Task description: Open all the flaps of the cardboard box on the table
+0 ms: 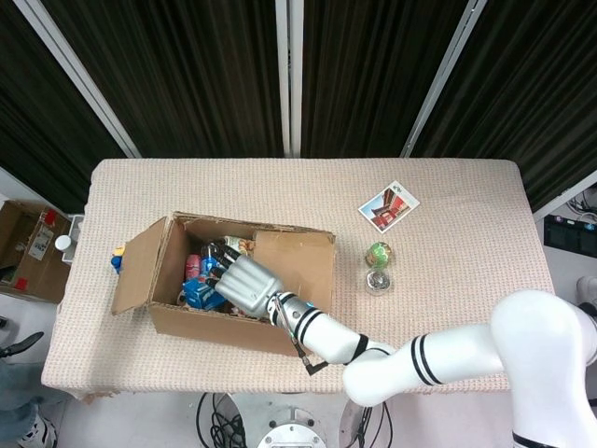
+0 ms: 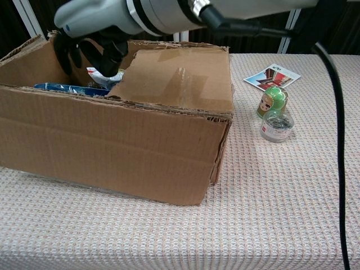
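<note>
Dark ribbed curtains with pale metal posts hang behind a beige woven-cloth desk (image 1: 466,280). On its left half sits the brown cardboard box (image 1: 233,322), with its left flap (image 1: 138,264) swung outward and upright. The right flap (image 1: 297,275) lies folded down flat over the right half of the opening. Colourful packets and a blue package (image 1: 199,291) fill the uncovered half.

The silver right hand (image 1: 241,280) reaches in from the near side, its white arm crossing the box's front wall. Its dark fingers (image 1: 220,254) are partly curled and point down into the open half, just beside the free edge of the right flap; they hold nothing. The left hand just shows at the left edge of the head view.

Right of the box, well apart from it, stand a small green figurine (image 1: 379,253) and a clear round jar (image 1: 377,279), touching or nearly so. A printed card (image 1: 388,205) lies farther back.
</note>
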